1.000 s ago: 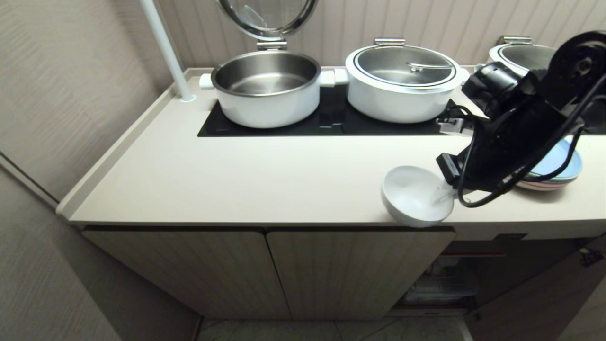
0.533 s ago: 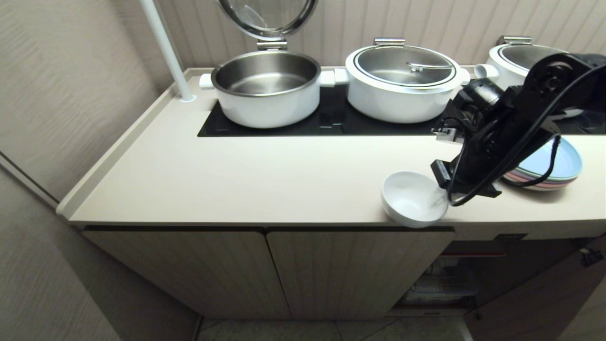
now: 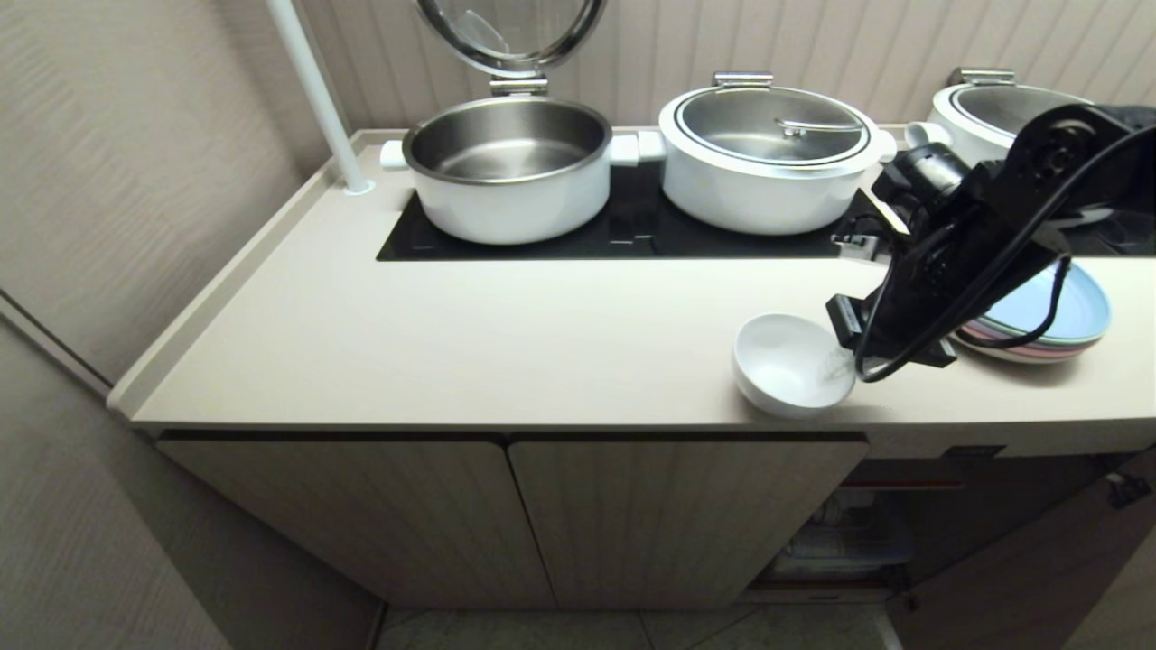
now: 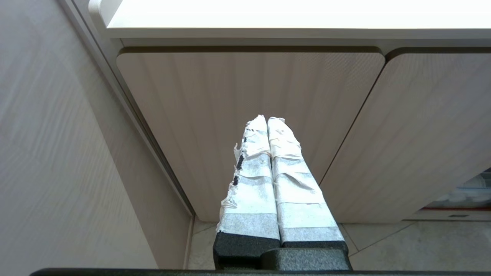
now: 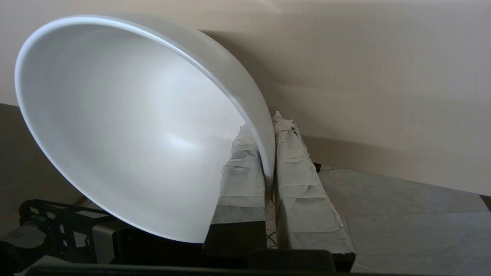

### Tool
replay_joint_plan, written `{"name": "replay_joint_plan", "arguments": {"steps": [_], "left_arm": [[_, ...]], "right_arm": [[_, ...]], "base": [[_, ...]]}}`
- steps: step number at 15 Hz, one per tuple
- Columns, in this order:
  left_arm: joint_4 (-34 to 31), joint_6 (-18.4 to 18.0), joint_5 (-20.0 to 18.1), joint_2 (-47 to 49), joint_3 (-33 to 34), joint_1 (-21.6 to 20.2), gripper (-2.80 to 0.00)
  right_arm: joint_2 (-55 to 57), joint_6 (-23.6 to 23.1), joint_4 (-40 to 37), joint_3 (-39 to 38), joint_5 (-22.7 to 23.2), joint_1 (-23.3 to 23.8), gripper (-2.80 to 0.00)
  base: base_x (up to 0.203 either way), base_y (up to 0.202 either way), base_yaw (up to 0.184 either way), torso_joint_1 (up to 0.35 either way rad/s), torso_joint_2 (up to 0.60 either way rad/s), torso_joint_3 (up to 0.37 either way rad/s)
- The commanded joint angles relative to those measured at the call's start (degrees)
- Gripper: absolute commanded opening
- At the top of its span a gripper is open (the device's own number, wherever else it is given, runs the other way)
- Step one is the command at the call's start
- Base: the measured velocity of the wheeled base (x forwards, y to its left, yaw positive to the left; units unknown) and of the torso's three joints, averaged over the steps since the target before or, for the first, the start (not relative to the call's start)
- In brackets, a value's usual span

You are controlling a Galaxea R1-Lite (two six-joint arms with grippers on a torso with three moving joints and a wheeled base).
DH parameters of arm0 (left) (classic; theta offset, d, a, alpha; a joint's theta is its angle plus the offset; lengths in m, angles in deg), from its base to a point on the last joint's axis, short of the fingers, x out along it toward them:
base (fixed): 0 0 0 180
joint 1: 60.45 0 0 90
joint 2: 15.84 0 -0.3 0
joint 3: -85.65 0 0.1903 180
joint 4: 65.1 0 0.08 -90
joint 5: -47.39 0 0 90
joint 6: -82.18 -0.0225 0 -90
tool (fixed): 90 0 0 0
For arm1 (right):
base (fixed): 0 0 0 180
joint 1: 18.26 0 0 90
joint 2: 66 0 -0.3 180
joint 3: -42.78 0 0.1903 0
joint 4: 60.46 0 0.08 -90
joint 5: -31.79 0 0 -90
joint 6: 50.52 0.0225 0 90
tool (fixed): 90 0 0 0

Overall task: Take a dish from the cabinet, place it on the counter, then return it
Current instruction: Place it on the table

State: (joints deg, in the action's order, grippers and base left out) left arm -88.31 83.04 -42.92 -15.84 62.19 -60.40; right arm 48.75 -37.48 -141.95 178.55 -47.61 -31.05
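Observation:
A white bowl, the dish [image 3: 784, 368], sits low over the cream counter [image 3: 497, 343] close to its front edge, right of the middle. I cannot tell if it rests on the surface. My right gripper [image 3: 842, 366] is shut on its right rim. In the right wrist view, one taped finger lies inside the dish [image 5: 126, 126] and the other outside, so the right gripper [image 5: 263, 124] pinches the wall. The cabinet [image 3: 542, 515] stands below, its right compartment [image 3: 849, 533] open. My left gripper [image 4: 267, 120] is shut and empty, parked facing a closed cabinet door [image 4: 249, 84].
A stack of pastel plates [image 3: 1052, 318] lies just right of my right arm. An open steel pot [image 3: 506, 167] and a lidded pot [image 3: 768, 158] stand on the black cooktop [image 3: 632, 236] behind. A white pole [image 3: 316, 90] rises at the back left. The open cabinet door [image 3: 1039, 560] is at lower right.
My right arm has carried the dish back from overhanging the counter's front edge to a spot fully over the counter, and the dish is still tilted. The left arm has not moved.

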Motion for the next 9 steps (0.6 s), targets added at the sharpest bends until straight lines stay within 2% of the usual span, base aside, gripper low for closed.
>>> {"name": "replay_joint_plan", "arguments": {"steps": [1,9], "left_arm": [[0.0,0.0,0.0,0.0,0.0,0.0,-2.80],[0.0,0.0,0.0,0.0,0.0,0.0,-2.80]], "right_arm": [[-0.3,0.1,-0.2,0.1,0.1,1.4,-2.80],[1.0,0.3,3.9,0.2,0.0,2.8,-2.80]], "base": [[0.000,0.000,0.000,0.000,0.00,0.000],[0.000,0.000,0.000,0.000,0.00,0.000]]}}
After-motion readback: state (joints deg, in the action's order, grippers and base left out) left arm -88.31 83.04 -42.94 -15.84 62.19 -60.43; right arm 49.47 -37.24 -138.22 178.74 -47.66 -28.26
